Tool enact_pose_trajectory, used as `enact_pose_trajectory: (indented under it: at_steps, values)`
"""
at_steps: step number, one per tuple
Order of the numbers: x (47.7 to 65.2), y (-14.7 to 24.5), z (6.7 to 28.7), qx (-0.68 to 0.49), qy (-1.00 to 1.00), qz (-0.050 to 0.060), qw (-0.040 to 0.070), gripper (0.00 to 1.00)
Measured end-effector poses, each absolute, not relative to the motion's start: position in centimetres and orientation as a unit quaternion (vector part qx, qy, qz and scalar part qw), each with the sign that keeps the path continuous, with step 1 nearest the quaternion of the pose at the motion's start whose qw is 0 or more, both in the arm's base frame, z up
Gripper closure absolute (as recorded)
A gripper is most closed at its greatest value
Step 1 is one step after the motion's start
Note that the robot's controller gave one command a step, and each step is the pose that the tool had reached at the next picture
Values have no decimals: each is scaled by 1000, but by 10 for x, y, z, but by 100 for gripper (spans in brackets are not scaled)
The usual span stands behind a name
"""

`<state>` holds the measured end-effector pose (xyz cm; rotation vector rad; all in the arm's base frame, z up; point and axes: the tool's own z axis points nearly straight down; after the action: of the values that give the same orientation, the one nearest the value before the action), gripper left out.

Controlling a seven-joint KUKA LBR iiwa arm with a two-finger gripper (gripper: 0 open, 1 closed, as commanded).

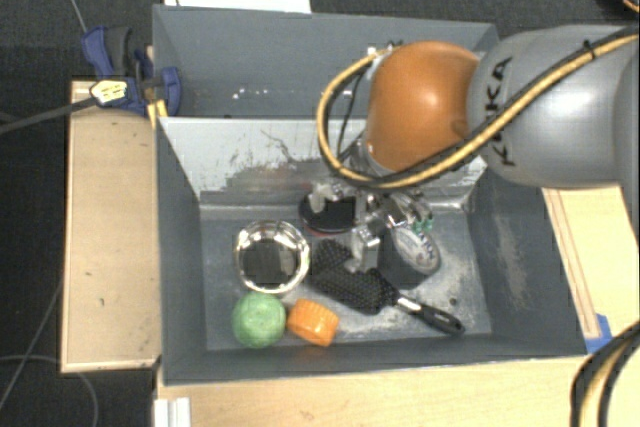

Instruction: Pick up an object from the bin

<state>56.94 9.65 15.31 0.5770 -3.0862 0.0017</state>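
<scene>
At the front of the bin (182, 255), nearest the camera, a green ball (259, 320) and an orange cap (313, 322) lie side by side, touching or almost so, close to the front wall. Just right of the cap and a little farther back lies a black strainer (350, 289), a flat patch of dark mesh. Its black handle (438, 317) runs off to the right and forward across the floor.

The claw (364, 245) hangs right over the far edge of the mesh, low in the bin and near its middle. Whether it touches the strainer cannot be made out, nor whether the claw is open or closed, since its tip merges with the dark mesh beneath it. Nothing can be seen held in it.

Left of the claw, just behind the ball, stands a shiny metal cup (271, 255), upright with its dark mouth facing up. It is near the strainer's left edge. On the claw's right side a pale grey rounded thing (420, 251) lies just beside it; its kind is unclear.

Farther back, behind the claw and slightly left, a black disc (329, 210) rests on the floor near the foot of the sloping back wall. Above all this the orange cover (420, 105) on the wrist hides part of the back wall, and the grey arm (570, 120) leads off to the right.
</scene>
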Motion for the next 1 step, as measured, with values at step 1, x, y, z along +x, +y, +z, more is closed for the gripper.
enact_pose_trajectory:
  at_steps: [1]
  values:
    - [573, 98, 147, 127, -992, -1, -1, 0]
